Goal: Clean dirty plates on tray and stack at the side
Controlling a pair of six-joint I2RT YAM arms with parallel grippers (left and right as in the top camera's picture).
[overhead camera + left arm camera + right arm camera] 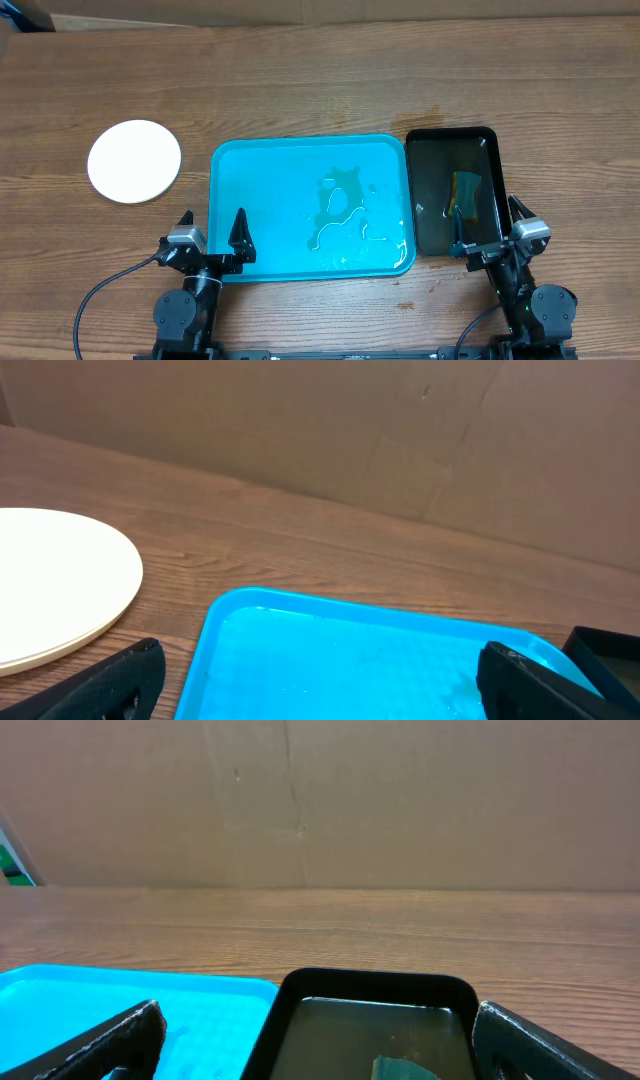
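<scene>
Plates (134, 161) come first on the left. We see one round white top face on the bare table (300, 80), well apart from the tray, and we cannot tell how many lie beneath it. Next comes the left gripper (213, 230), jaws spread wide and holding nothing, with one finger over the near left corner of the turquoise tray (270, 200). That tray carries no plate, only a thin puddle (340, 205) right of its middle, so we judge the work done or nearly so. Just beside it sits the black tray (450, 131), holding dark liquid and a sponge (465, 192). At the far right the right gripper (488, 228) is also spread wide and empty, near the black tray's front edge.

The risks we see come from water and rims. If the left arm moves low, its finger could catch the turquoise rim, jolt the tray and slop the puddle onto the wood. The right arm could likewise tip the black tray's liquid. If we lift the soaked sponge, it could drip across the table.
</scene>
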